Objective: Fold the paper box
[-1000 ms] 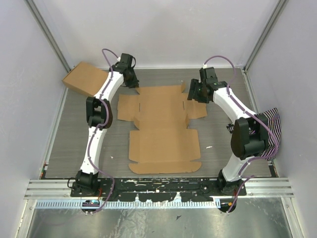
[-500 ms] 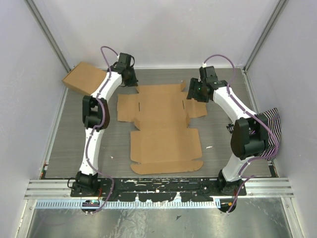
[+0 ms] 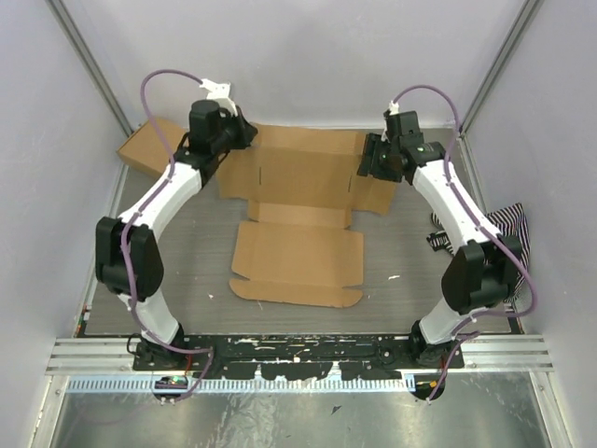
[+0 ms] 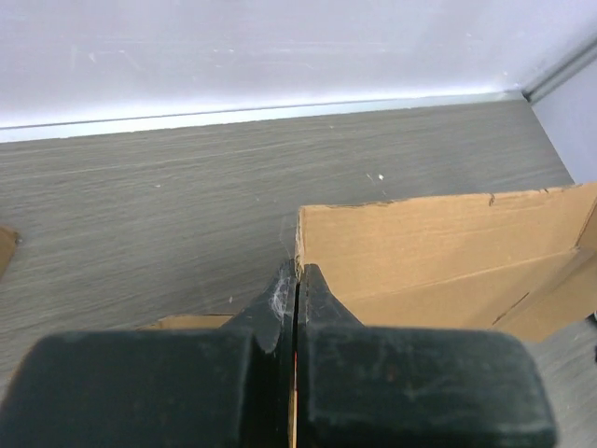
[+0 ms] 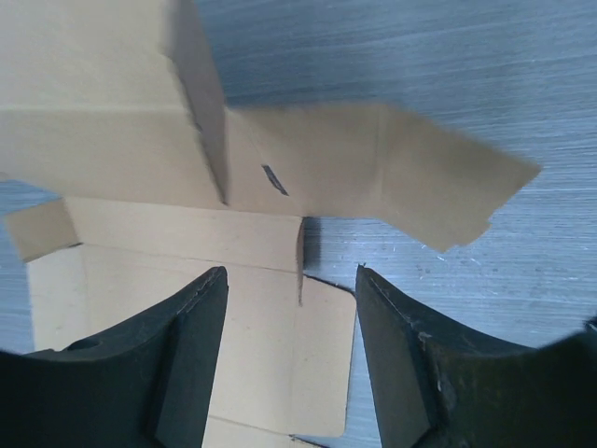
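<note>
The paper box [image 3: 298,252] is a brown cardboard blank. Its near panel lies flat on the table and its far half is lifted, tilting up toward the back wall. My left gripper [image 3: 244,131] is shut on the far left edge of the raised panel. In the left wrist view the jaws [image 4: 297,271] pinch the cardboard [image 4: 429,252] at its corner. My right gripper [image 3: 367,166] is open and empty, hovering over the blank's right side. In the right wrist view its fingers [image 5: 191,355] straddle a side flap [image 5: 317,327] without touching it.
A finished brown cardboard box [image 3: 149,149] sits at the far left corner, behind the left arm. A black-and-white striped cloth [image 3: 508,229] lies at the right edge. White walls close the back and both sides.
Both arms have risen. The left gripper has lifted the blank's far half off the table. The near panel has slid toward the back.
</note>
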`<state>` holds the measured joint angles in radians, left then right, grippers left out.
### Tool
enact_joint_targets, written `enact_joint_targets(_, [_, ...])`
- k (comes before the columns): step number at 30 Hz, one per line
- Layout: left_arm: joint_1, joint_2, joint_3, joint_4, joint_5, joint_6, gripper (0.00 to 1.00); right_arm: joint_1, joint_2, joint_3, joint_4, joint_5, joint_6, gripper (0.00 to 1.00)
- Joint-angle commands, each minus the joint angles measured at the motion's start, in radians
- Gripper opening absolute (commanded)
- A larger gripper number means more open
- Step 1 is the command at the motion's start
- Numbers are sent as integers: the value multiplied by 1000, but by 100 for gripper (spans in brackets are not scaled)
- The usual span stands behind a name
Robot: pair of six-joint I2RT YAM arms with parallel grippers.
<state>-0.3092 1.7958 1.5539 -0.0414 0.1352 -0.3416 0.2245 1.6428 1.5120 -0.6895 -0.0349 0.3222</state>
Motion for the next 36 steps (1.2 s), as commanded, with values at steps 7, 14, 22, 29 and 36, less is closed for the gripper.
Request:
enact_joint_targets(7, [-134,-288,-475,534,-75,306,0,-3,-230,109,-105,-27,-17,63])
enact_joint_targets(14, [-191,-364,-693,798,-149,386,0,-4,-228,107,-159,-31,-22,60])
enact_joint_targets(22, [-227,-394,-756,902,-197,406,0,-4,-266,73,-199,-88,-25,51])
enact_joint_targets(29, [-242,-402,-820,1027,-196,407,0,-3,-232,71,-234,-80,-34,49])
enact_joint_targets(36, [-249,-406,-866,1108,-178,414,0,-3,-196,86,-232,-58,-44,49])
